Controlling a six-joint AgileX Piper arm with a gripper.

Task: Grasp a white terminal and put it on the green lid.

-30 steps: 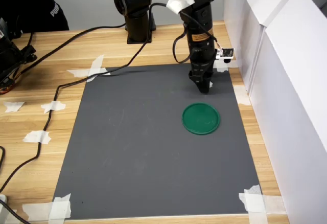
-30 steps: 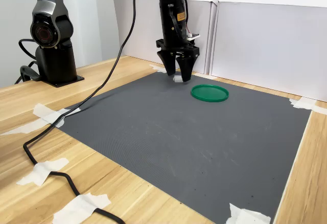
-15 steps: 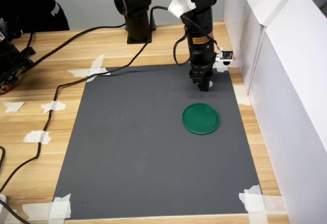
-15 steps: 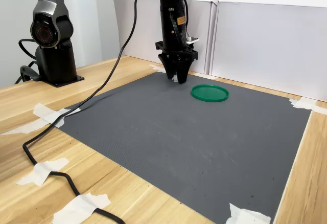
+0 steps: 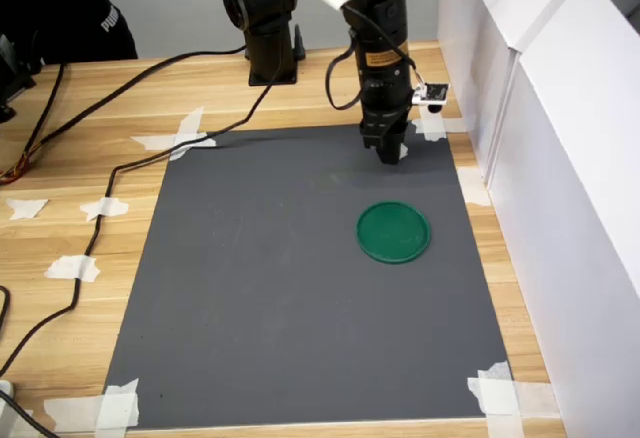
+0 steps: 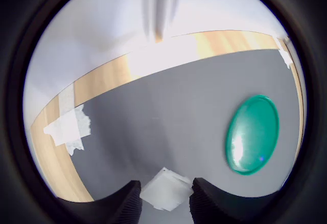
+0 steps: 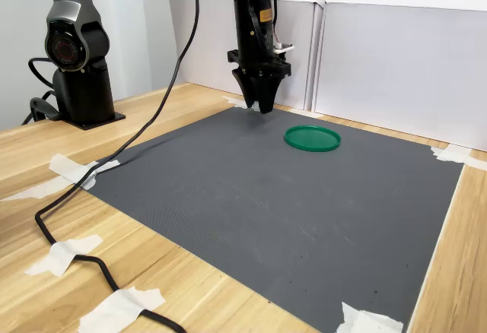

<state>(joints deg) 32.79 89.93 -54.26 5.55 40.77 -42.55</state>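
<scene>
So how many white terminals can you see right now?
1. The white terminal sits between the fingers of the claw in the wrist view, lifted above the grey mat. The arm could be hiding another.

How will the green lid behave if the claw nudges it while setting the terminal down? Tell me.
The green lid lies flat on the grey mat, so tipping or rolling seems unlikely. It looks thin, probably light, so a nudge may slide it. Its glossy top might let the white terminal skid.
</scene>
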